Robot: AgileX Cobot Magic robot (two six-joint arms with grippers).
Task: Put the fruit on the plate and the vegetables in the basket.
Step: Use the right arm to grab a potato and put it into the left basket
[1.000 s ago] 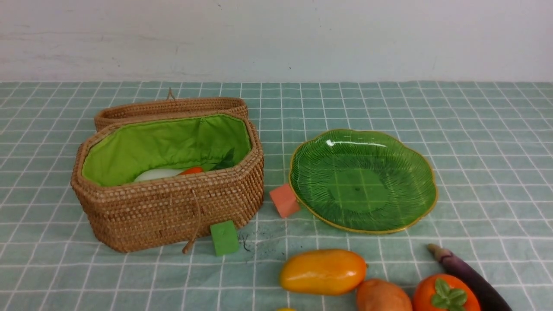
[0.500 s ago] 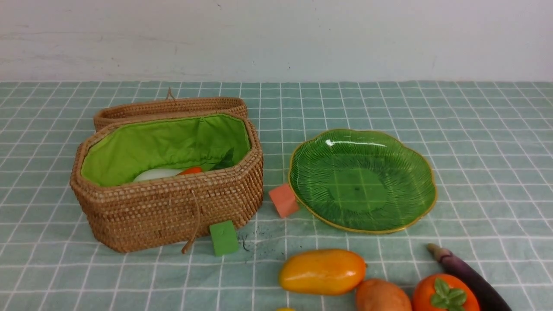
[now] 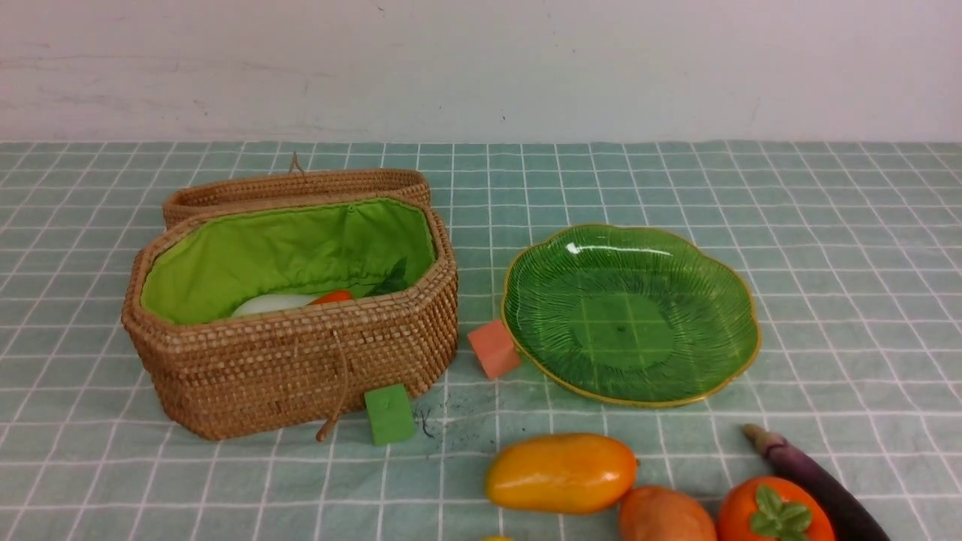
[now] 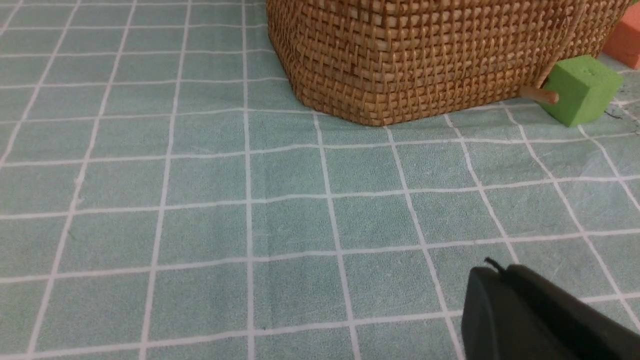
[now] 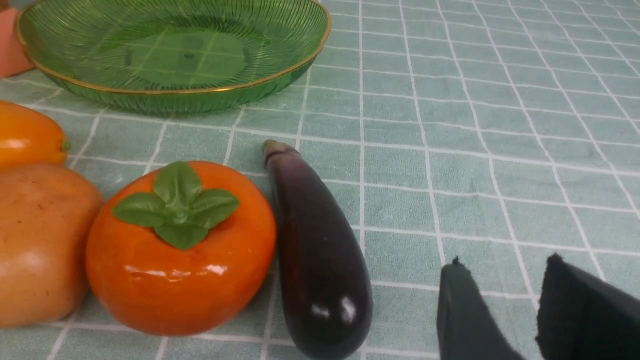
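Observation:
The open wicker basket [image 3: 293, 361] holds a white radish [image 3: 270, 303] and an orange-red vegetable [image 3: 333, 297] on its green lining. To its right sits the empty green plate [image 3: 630, 315]. Along the near edge lie the mango [image 3: 560, 472], potato [image 3: 665, 517], persimmon [image 3: 774, 511] and purple eggplant [image 3: 819, 481], with a sliver of lemon [image 3: 496, 537]. No gripper shows in the front view. My left gripper [image 4: 495, 272] is shut and empty over bare cloth, short of the basket [image 4: 425, 60]. My right gripper [image 5: 505, 265] is open and empty beside the eggplant [image 5: 315, 240], which lies next to the persimmon [image 5: 180, 250].
A small orange cube [image 3: 494, 349] rests between basket and plate. A small green cube [image 3: 390, 413] stands at the basket's front by the cord toggle. The basket lid [image 3: 297, 188] lies open behind it. A checked green cloth covers the table to a white wall.

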